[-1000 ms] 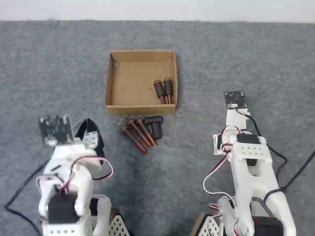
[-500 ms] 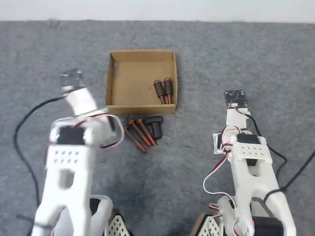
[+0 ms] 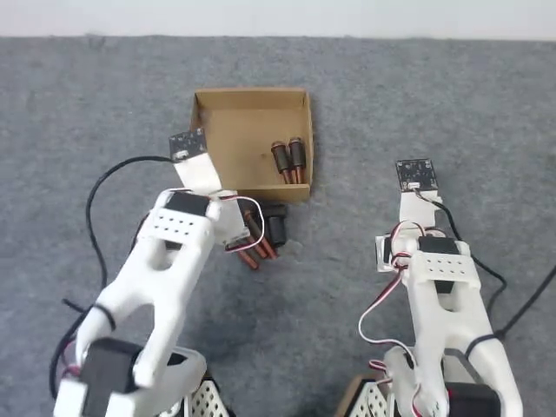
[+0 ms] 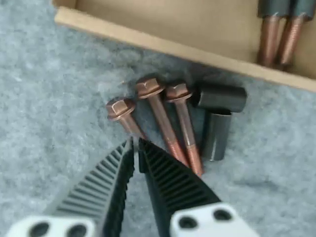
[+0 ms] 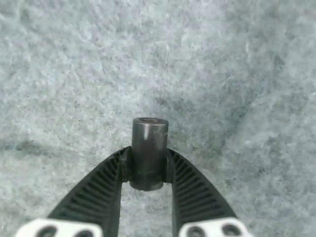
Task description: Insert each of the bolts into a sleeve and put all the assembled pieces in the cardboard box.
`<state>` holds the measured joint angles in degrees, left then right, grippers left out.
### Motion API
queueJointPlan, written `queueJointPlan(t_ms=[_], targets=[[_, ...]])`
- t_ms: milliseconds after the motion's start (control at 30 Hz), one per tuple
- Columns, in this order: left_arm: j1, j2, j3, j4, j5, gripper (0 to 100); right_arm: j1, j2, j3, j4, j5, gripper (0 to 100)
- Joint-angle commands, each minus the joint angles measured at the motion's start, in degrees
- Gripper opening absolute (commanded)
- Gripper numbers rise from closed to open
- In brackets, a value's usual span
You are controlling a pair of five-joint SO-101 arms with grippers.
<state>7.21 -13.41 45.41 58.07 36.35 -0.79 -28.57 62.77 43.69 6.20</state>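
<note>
1. Grey carpet (image 3: 434, 104) covers the whole table under both arms.
2. The left arm (image 3: 165, 269) stretches forward and inward, with its wrist over the near left corner of the box.
3. The right arm (image 3: 443, 295) stands well apart to the right of the box, over bare carpet.
4. The cardboard box (image 3: 198, 156) is a shallow open tray lying beyond the loose parts. In the left wrist view its near wall (image 4: 148, 42) runs just past the bolt heads.
5. The left gripper (image 4: 136, 144) has its fingers together, with only a thin slit between them and nothing in it. The tips hang over the shank of the outermost bolt.
6. The right gripper (image 5: 148, 165) is clamped on a dark sleeve (image 5: 149, 143), whose free end sticks out past the fingertips above the carpet.
7. Two assembled pieces (image 3: 289, 161) lie side by side inside the box against its right wall, sleeve ends pointing away from the arms.
8. Three copper bolts (image 4: 163, 118) lie close together on the carpet just outside the near wall, heads toward the box.
9. Two loose sleeves (image 4: 219, 96) lie beside the bolts. One lies crosswise near the wall, and the other sits at its end, parallel to the bolts.
</note>
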Motion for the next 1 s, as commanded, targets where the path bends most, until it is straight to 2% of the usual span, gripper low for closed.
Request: queueJointPlan(t_ms=[0,133,367,567,733,967], targets=[[0.26,1.14,-2.95,-1.58,0.97,2,0.92,-2.77,-0.26,-0.84,1.58,0.6],[0.18,2.99,-2.77,-3.16,0.97,4,0.92,-2.77,-0.26,-0.84,1.85,0.6],[-1.14,5.01,-2.33,-4.04,4.92,23,0.75,-0.40,-0.70,-0.92,2.02,0.6],[-1.58,7.74,-1.45,-4.40,5.01,21,0.04,4.62,-3.60,-0.57,2.02,0.6],[-4.84,9.49,-1.98,-4.40,5.01,19,0.22,5.14,-3.87,-0.57,2.02,0.6],[-4.48,9.41,-1.98,-4.40,4.92,18,0.22,5.23,-3.87,-0.66,2.02,0.6]])
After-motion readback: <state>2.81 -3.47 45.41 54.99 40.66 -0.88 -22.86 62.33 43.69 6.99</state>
